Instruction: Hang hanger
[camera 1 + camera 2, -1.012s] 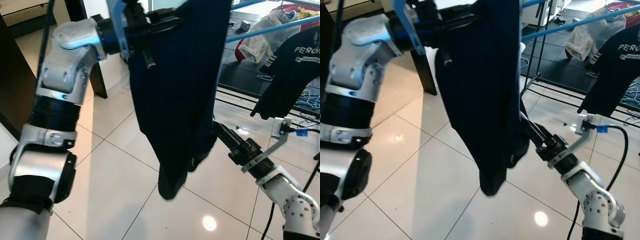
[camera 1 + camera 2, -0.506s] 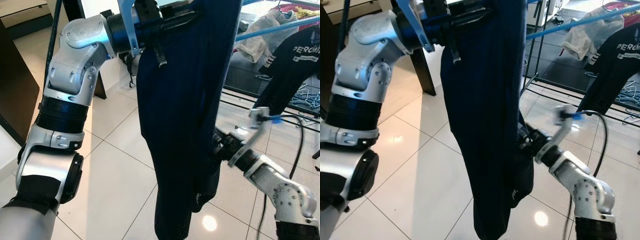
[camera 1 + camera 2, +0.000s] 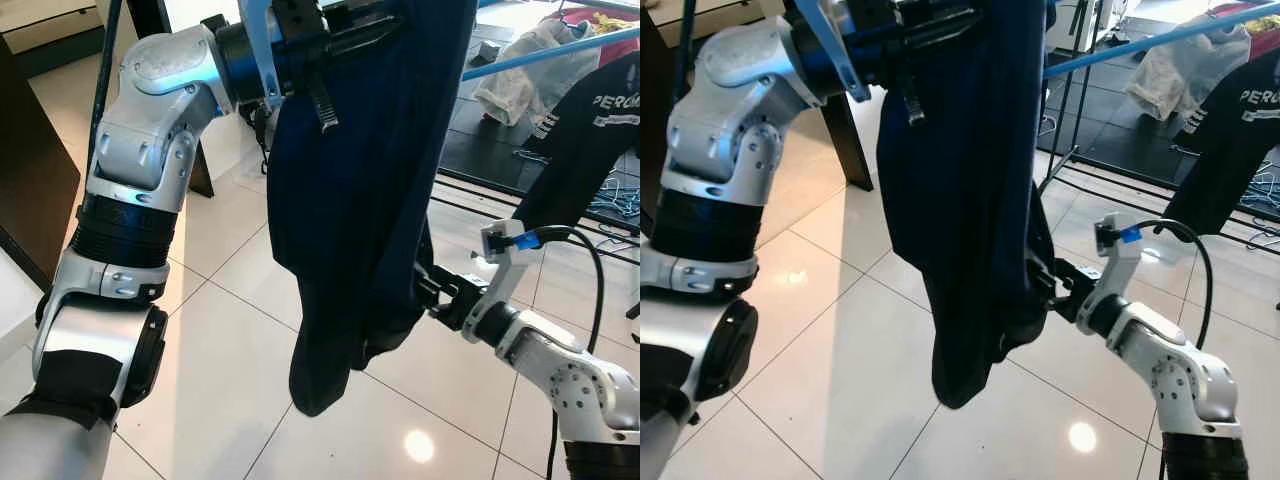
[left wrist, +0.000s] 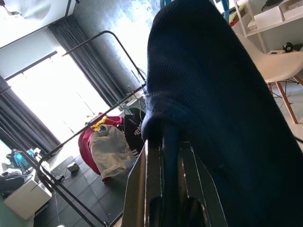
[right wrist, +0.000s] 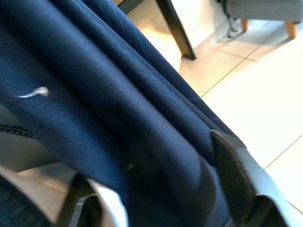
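Observation:
A long dark navy garment (image 3: 360, 180) hangs from my raised left gripper (image 3: 380, 28), which is shut on its top. In the left wrist view the gripper (image 4: 168, 142) clamps the navy cloth itself. A blue clothes hanger runs just behind the garment's top. My right gripper (image 3: 420, 290) reaches into the garment's lower right side. Its fingers (image 5: 232, 161) stand apart with folds of navy fabric (image 5: 118, 109) between them.
A black printed T-shirt (image 3: 590, 130) hangs on the rail at the right. A pile of white and red clothes (image 3: 530, 60) lies beyond it, with loose hangers (image 3: 615, 200) on the floor. The rack's black base bars (image 3: 480, 190) cross the tiles. A dark cabinet (image 3: 30, 200) stands at the left.
The garment has swung, and its lower end now hangs further left, away from my right gripper. The right arm has turned and moved down into the fabric. My left arm has lifted slightly.

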